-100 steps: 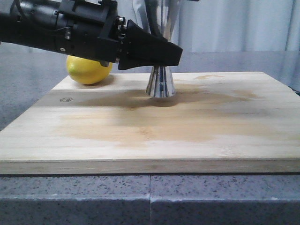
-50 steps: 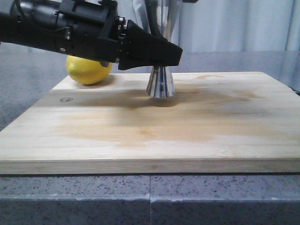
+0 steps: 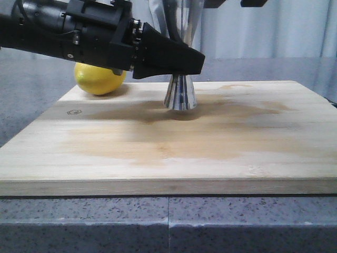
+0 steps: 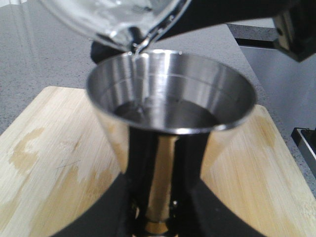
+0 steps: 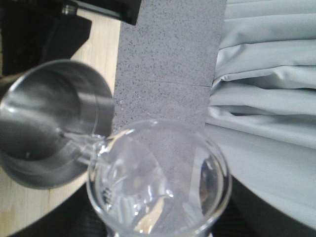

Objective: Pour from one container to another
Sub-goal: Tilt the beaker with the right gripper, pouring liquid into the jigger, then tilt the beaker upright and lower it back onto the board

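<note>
While the left hand (image 3: 197,62) keeps gripping the jigger (image 4: 170,116) upright on the board (image 3: 168,153), the right hand, partly seen and newly shifted overhead, is tipping the beaker (image 5: 158,182) at the jigger's twelve o'clock, water trickling in.

My left gripper (image 3: 197,62) is matte black. Jigger (image 4: 170,106) shiny silver steel. Beaker (image 5: 158,180) clear glass, faint white marks. Lemon (image 3: 99,79) yellow. Board (image 3: 174,158) pale wood with darker brown wet patches. Counter (image 3: 168,224) grey speckled. Curtain (image 5: 266,79) light grey.
</note>
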Controlling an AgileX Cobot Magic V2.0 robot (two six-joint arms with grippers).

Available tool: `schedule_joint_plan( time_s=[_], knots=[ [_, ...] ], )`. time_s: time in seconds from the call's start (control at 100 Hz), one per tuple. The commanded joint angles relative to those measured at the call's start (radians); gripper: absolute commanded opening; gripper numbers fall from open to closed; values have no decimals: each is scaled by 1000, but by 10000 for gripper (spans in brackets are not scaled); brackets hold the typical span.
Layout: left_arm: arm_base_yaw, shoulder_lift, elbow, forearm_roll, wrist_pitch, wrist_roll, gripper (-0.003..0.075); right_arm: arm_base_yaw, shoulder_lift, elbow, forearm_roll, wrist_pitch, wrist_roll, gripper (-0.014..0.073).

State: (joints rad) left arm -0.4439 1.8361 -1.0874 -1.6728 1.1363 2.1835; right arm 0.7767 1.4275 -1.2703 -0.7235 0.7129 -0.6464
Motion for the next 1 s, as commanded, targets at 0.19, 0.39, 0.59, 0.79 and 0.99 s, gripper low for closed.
schedule_joint_plan(
  time_s=[0.19,0.39,0.59,0.79,0.99],
  knots=[
    [1,-47,-30,-68,71,-10,22,2,-29,-36,-54,-35,-9,287],
    [1,-47,-30,-68,71,-10,22,2,-29,-36,-56,-35,-9,288],
    [1,-47,-30,-68,71,-11,22,2,-29,-36,-56,-35,-9,287],
    [1,-47,-30,-68,71,-17,22,-3,-34,-36,0,-34,21,287],
    [1,-47,-30,-68,72,-17,22,-32,-75,-36,34,-45,164,288]
  ],
)
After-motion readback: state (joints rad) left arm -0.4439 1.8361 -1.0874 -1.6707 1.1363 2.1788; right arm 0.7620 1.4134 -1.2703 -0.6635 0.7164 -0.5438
